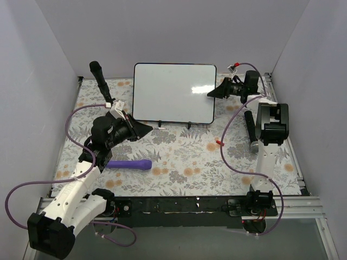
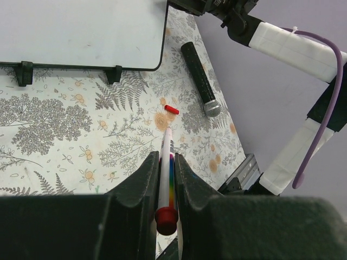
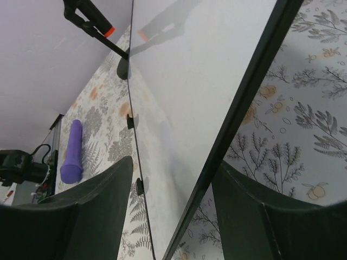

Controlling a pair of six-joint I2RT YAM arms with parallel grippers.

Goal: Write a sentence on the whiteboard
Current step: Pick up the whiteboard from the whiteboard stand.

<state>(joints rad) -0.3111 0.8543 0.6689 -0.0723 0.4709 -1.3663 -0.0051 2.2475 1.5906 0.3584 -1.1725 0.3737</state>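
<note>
While the left hand clamps a white marker tight, the right hand stands wide, one finger on each side of the right edge of the whiteboard. That board stands on its feet toward the far edge of the desk, midway along.

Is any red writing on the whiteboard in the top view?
No, the whiteboard shows a plain, glossy white face with no lettering on it.
</note>
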